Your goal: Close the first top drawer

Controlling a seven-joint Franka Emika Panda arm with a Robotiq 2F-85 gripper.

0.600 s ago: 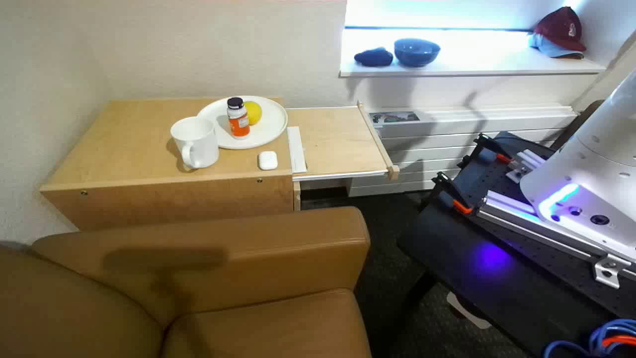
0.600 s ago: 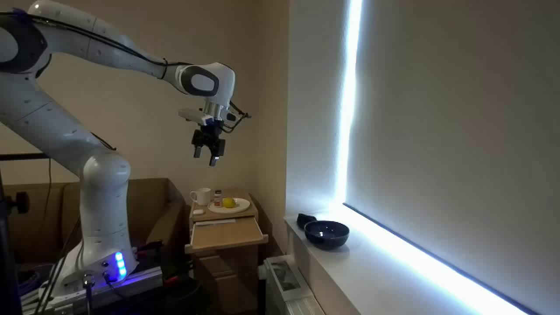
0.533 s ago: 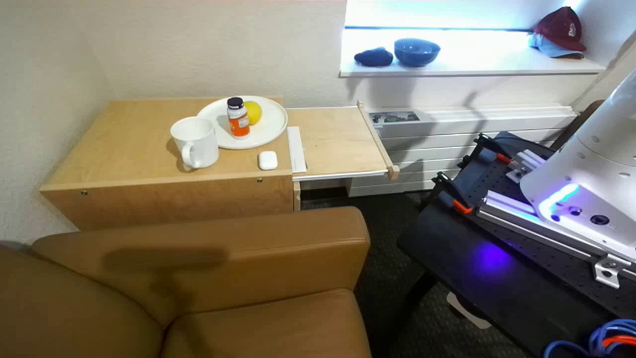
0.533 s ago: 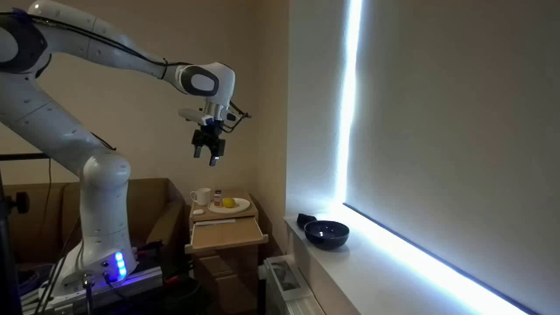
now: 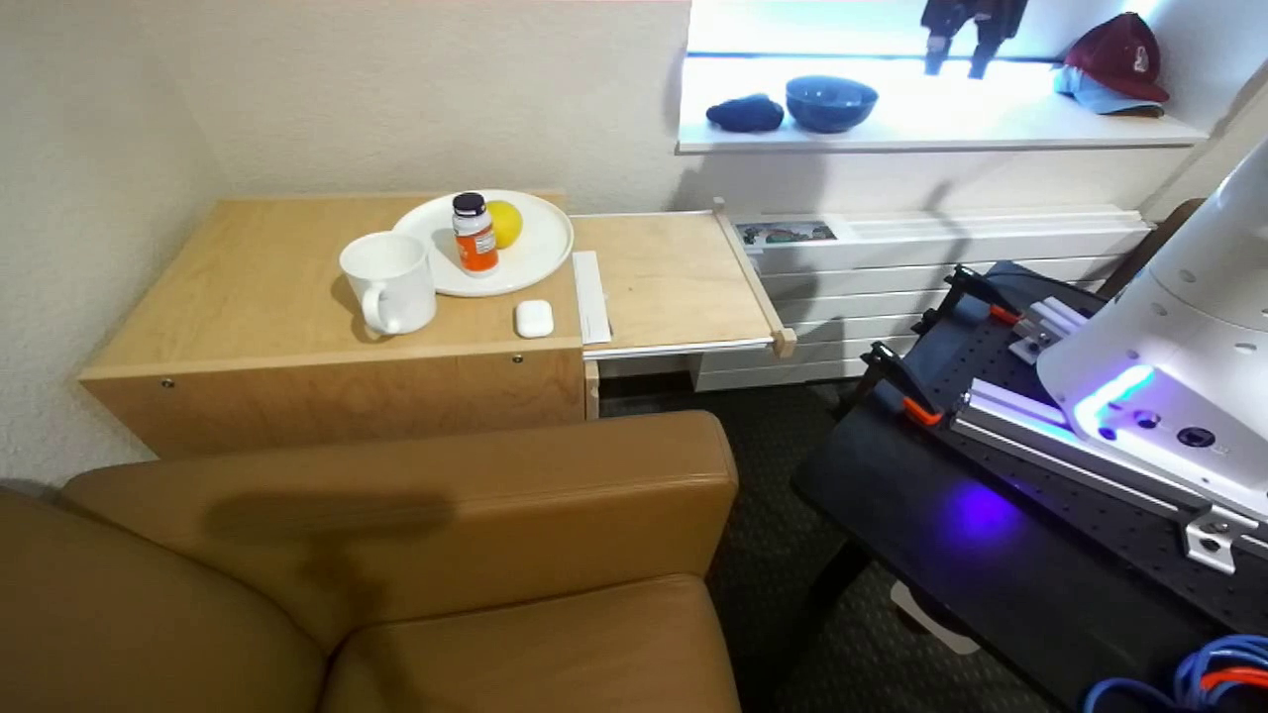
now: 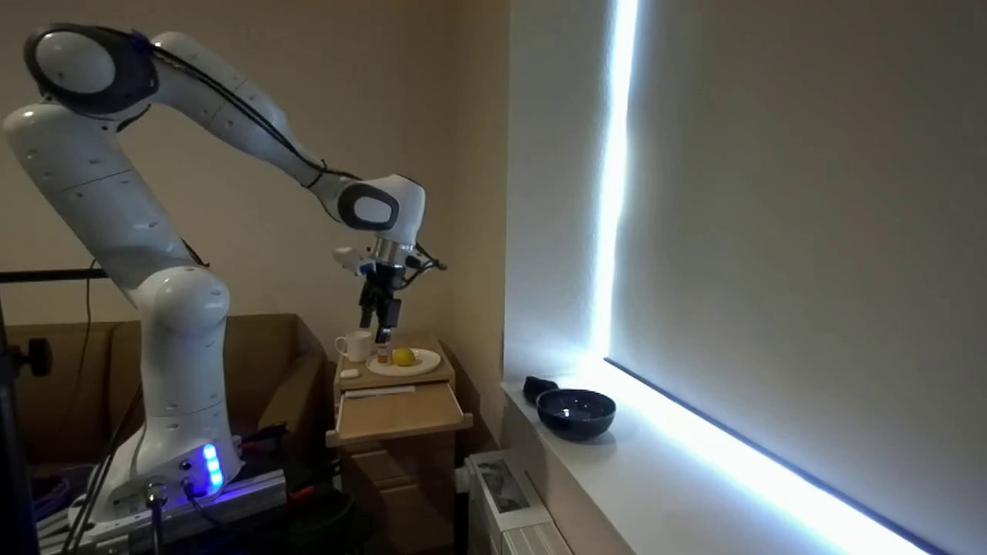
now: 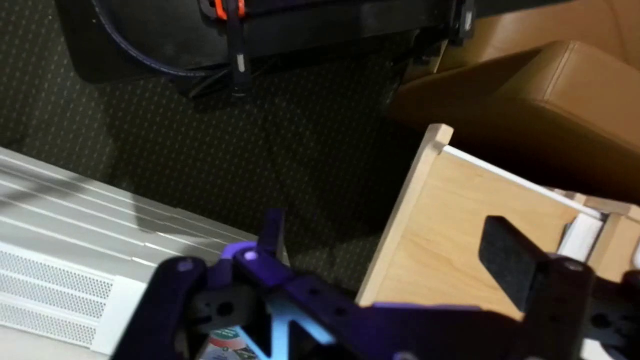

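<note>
Hanging in mid-air, our gripper (image 7: 390,250) spreads its two black fingers (image 7: 507,260) wide, a broad gap between them. Below it, in the wrist view, we look onto dark carpet (image 7: 200,150) speckled with pale dots. To the left of the fingers runs a white radiator (image 7: 70,210), ribbed in long straight bands and finely perforated along its top. Toward the upper right from them in that view sits a sofa (image 7: 585,100) of smooth tan leather, its arm squarish and seamed with stitching.

In an exterior view, lower than the gripper, we see the cabinet (image 5: 267,267), light wood with a soft grain. It bears a round white plate (image 5: 540,238) with a yellow fruit (image 5: 506,226) and an upright bottle (image 5: 475,248), dark-capped and orange-labelled; near the plate stands a plain white mug (image 5: 396,292).

The drawer (image 7: 440,240) lies below the gripper, well apart from it, pulled out of the cabinet. It is a shallow panel of light-tan wood, faintly streaked, edged by a slim white runner (image 7: 520,181) and fronted by a straight wooden bar (image 7: 402,215) whose ends jut past the sides. One finger hides part of it in the wrist view. At its rear, next to the cabinet, lies a white strip (image 5: 591,297).
</note>
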